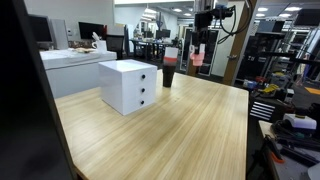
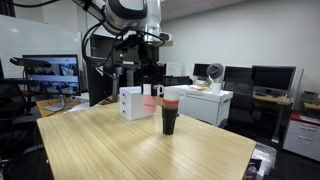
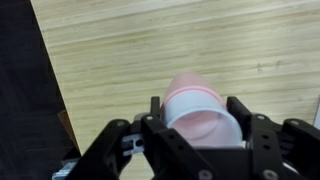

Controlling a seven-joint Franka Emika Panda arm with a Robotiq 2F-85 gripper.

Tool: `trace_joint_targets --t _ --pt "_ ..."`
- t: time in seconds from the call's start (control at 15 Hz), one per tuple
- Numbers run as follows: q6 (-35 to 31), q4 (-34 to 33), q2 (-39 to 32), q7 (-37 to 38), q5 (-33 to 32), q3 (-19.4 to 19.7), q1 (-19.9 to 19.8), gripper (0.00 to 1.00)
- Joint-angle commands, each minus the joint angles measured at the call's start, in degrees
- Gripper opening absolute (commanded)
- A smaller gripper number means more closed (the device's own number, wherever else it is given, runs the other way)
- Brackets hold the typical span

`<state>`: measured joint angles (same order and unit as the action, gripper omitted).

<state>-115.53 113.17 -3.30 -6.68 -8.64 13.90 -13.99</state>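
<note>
The gripper (image 3: 197, 112) clasped a pink cup (image 3: 192, 95), seemingly light and crushable, by its sides above the wooden table (image 3: 130, 50).

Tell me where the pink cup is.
The pink cup is clamped in the gripper, above the wooden table near the dark cup and white drawer box.

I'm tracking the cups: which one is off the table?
The pink cup held in the hand, up in the air; the black-bottomed cup stands on the table.
</note>
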Motion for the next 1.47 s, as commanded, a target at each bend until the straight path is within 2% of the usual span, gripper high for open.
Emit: trace_joint_targets --t 0.0,0.33,0.67,1.0,1.4 --pt "5.53 -6.54 -0.77 -1.13 3.74 -0.55 0.18 0.42" --pt "11.85 -18.62 -3.90 0.43 10.70 -0.72 -0.28 0.42" --pt "14.53 -31.54 -11.18 3.53 14.82 -0.76 -1.28 0.42" --pt "14.66 -37.51 -16.47 5.08 14.92 -1.24 -2.07 0.42" --pt "14.36 -40.88 -21.25 5.15 14.42 -1.87 -2.73 0.42"
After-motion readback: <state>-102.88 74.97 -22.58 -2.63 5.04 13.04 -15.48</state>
